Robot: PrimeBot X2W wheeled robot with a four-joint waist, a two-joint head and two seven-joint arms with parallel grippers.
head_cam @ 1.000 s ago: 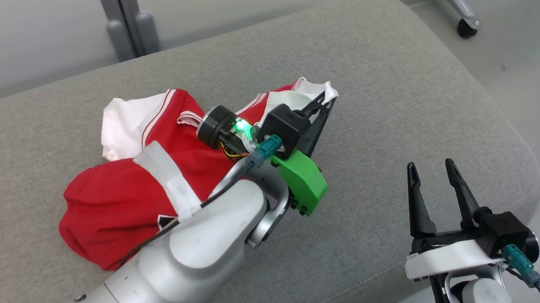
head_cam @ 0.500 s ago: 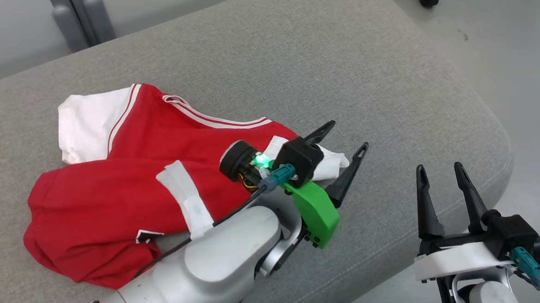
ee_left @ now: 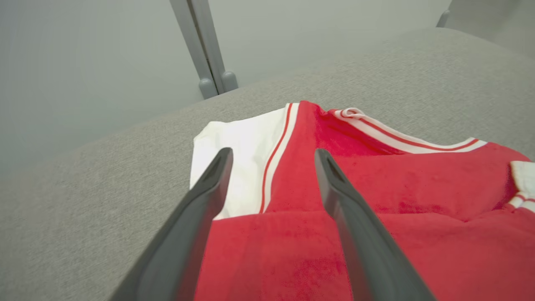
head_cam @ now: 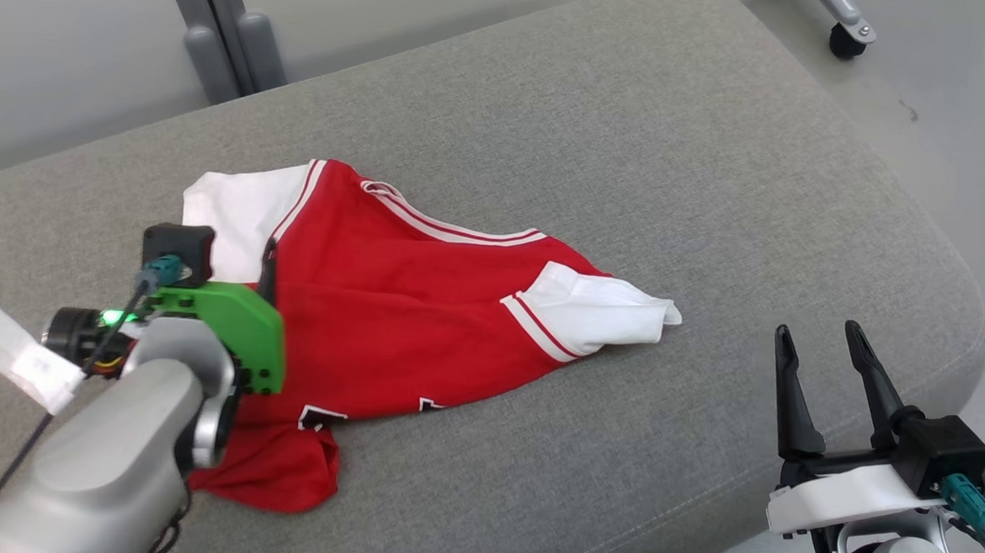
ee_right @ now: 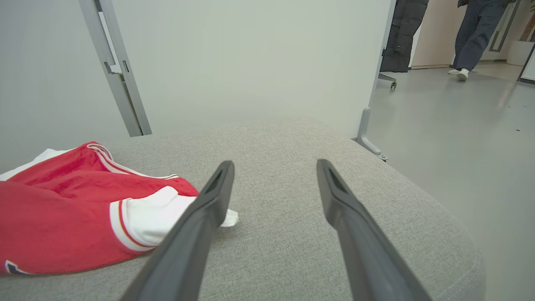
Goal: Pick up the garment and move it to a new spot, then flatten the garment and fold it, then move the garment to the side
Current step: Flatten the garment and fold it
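Garment (head_cam: 407, 306): lies rumpled and unfolded on the grey cushion (head_cam: 634, 149). Left gripper (ee_left: 271, 156) is over it, jaws wide and empty. Right gripper (head_cam: 817, 329) is likewise wide and empty, near one sleeve. Relocation appears done; flattening, folding and side placement remain.

Indoor test space, lab or office type. Pale grey partition panels (ee_right: 250, 62) on grey metal posts (ee_right: 121, 83), one small black castor (head_cam: 844, 47); smooth grey hard floor (ee_right: 459, 138); broad grey woven-fabric cushion (head_cam: 634, 149); person's legs (ee_right: 474, 37) walking in the passage beyond.
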